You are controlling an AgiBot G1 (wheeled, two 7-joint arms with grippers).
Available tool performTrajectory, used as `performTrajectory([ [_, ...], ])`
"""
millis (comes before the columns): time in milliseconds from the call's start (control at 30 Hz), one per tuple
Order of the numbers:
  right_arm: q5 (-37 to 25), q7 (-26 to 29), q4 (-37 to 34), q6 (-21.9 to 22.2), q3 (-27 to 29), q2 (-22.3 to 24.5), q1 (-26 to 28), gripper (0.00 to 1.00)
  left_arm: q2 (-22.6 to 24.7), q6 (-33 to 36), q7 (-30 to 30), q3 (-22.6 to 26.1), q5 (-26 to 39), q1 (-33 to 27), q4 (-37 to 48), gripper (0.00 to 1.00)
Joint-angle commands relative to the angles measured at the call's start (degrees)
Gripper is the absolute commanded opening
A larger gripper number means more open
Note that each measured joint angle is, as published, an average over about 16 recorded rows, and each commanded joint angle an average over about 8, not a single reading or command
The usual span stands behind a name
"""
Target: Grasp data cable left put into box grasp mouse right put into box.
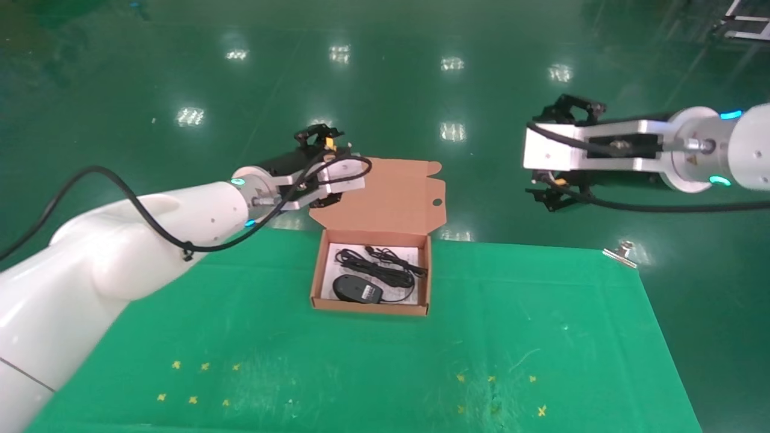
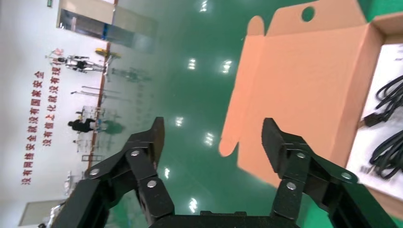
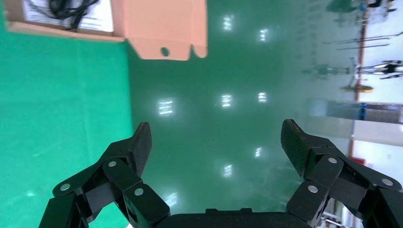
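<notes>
The orange-brown box (image 1: pixel 368 308) stands open at the middle of the green table's back edge, its lid (image 1: pixel 379 195) leaning back. Inside, the black mouse (image 1: pixel 358 290) lies at the front and the bundled data cable (image 1: pixel 376 269) lies behind it. My left gripper (image 1: pixel 317 133) is open and empty, raised behind the box's back left corner. In the left wrist view the gripper (image 2: pixel 214 130) faces the lid (image 2: pixel 304 85) and some cable (image 2: pixel 389 123) shows. My right gripper (image 1: pixel 544 153) is open and empty, raised beyond the table's far right edge. In the right wrist view the gripper (image 3: pixel 216 135) is far from the box (image 3: pixel 161 28).
A white printed sheet (image 1: pixel 409 252) lines the box floor. A metal clip (image 1: pixel 622 252) holds the green cloth (image 1: pixel 541 331) at the far right corner. Yellow cross marks (image 1: pixel 192 382) sit near the front on both sides. Shiny green floor lies beyond the table.
</notes>
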Motion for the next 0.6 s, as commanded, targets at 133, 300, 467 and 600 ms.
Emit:
performTrajectory([
  [133,-0.2,-1.3,0.2,-3.4,0.9,-0.8,1.3,1.00,-1.8,1.9,-0.7,-1.8,-2.2,-0.4,-0.9,1.00],
  [300,5.2,-3.0,0.1,-7.0,6.7,-0.1,-3.5,1.00,-5.2,7.6,-0.5,-4.9,-9.4,1.8,-3.1,1.00],
  [467,11.0,-4.9,-0.2,-11.0,13.0,0.6,-8.5,1.00,-8.6,13.5,-0.3,-8.1,-16.9,4.0,-5.4,1.00],
  [600,15.5,-6.4,-0.5,-14.1,17.9,1.1,-12.5,1.00,-11.3,18.0,-0.2,-10.6,-22.7,5.8,-7.3,1.00],
])
